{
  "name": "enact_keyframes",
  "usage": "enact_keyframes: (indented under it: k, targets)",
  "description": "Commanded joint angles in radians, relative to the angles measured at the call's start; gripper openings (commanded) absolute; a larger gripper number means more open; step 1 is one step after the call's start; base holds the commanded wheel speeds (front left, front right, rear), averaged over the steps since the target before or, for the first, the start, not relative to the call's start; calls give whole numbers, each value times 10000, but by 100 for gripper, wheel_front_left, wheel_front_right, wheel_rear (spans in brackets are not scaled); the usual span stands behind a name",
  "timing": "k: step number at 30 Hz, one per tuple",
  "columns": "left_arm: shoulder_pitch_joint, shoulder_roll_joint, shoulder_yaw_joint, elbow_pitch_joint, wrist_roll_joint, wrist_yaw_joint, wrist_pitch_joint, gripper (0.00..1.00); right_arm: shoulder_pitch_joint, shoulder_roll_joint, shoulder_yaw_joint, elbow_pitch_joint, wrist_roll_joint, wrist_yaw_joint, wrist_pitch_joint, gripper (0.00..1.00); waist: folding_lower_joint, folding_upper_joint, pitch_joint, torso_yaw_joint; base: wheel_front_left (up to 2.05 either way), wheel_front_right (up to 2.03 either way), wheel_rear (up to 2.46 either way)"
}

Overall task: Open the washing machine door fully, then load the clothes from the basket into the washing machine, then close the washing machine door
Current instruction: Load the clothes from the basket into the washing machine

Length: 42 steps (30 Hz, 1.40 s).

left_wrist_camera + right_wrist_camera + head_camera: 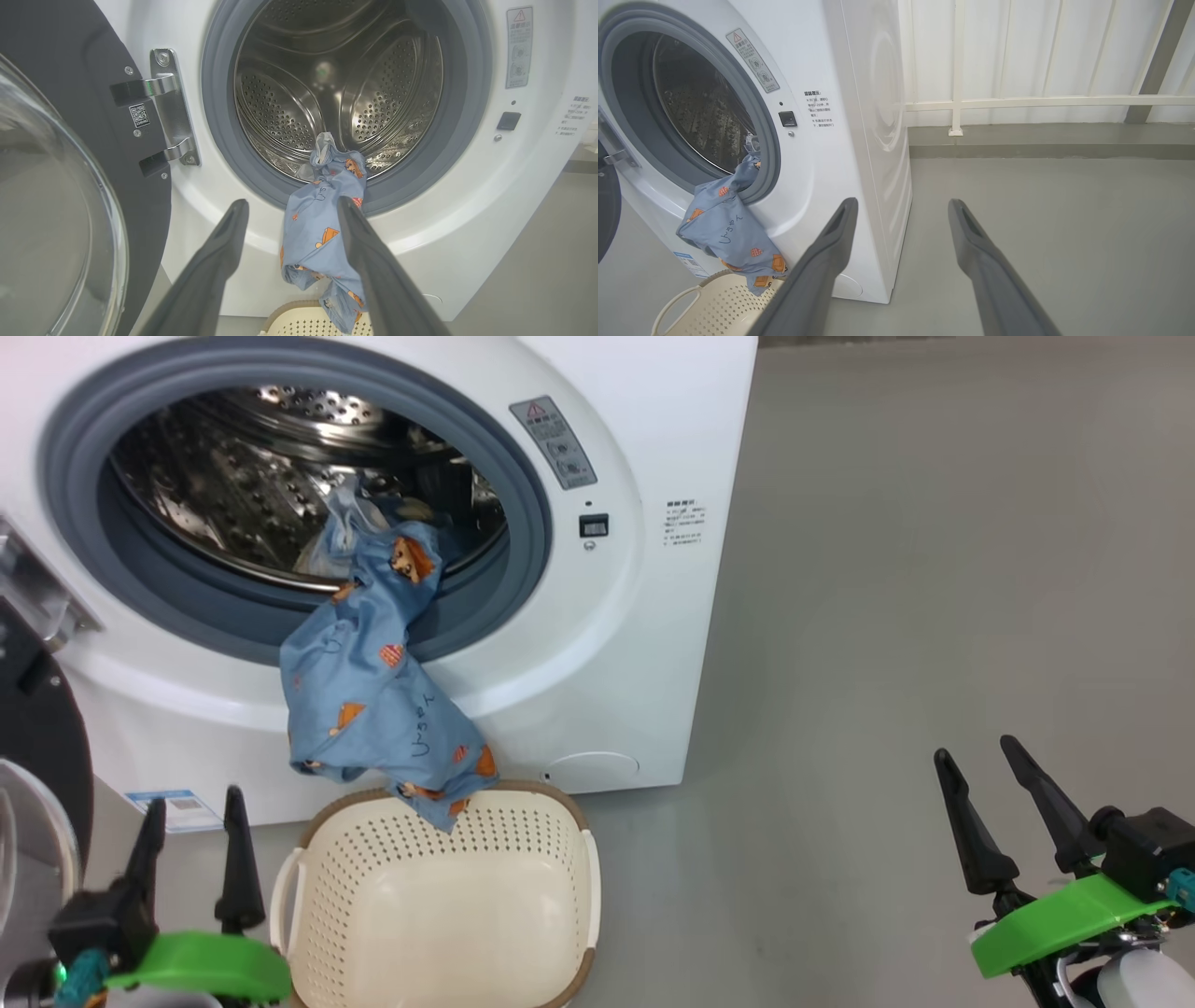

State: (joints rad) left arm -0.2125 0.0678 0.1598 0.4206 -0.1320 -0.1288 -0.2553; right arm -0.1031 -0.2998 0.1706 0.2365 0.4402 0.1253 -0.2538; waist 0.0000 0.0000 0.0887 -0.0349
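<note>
The washing machine (597,644) stands with its door (93,93) swung wide to the left, glass bowl (46,210) facing me. A light blue garment with orange prints (373,700) hangs from the steel drum (327,84) over the grey gasket, and its lower end dangles into the cream basket (439,905) on the floor below. Something pale (316,558) lies behind the garment inside the drum. My left gripper (191,803) is open, left of the basket, with nothing between its fingers. My right gripper (976,751) is open over bare floor, far right of the machine. In the left wrist view the left gripper (292,203) points at the garment (317,228).
Grey floor (887,616) stretches to the right of the machine. In the right wrist view a white railing (1017,100) and panelled wall stand behind a low curb (1041,149). The door's steel hinge (173,107) sits left of the opening. A blue label (173,805) marks the machine's lower left.
</note>
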Motion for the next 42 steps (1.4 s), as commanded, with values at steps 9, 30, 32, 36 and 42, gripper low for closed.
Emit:
enact_keyframes:
  k: [9, 30, 32, 36, 42]
  targets:
    - [933, 166, 117, -955, -167, -17, -64, 100, 348, -226, 18, -299, 31, 54, -80, 100, 0, 0, -301, 13, 0, 0, 0]
    - [1108, 115, -189, -1047, -557, -19, -65, 100, 135, -194, 7, -450, -4, 54, -80, 100, 0, 0, 189, -79, 0, 0, 0]
    - [989, 93, -229, -893, -613, -19, -65, 100, 38, -185, 19, -472, -6, 54, -80, 100, 0, 0, 382, -120, 0, 0, 0]
    - [666, 57, -210, -587, -702, -19, -65, 100, -213, -173, 5, -521, 1, 54, -80, 100, 0, 0, 854, -209, 0, 0, 0]
    - [34, 13, -253, -136, -894, -19, -65, 100, -712, -41, -13, -615, -21, 54, -80, 100, 0, 0, 1681, -403, 0, 0, 0]
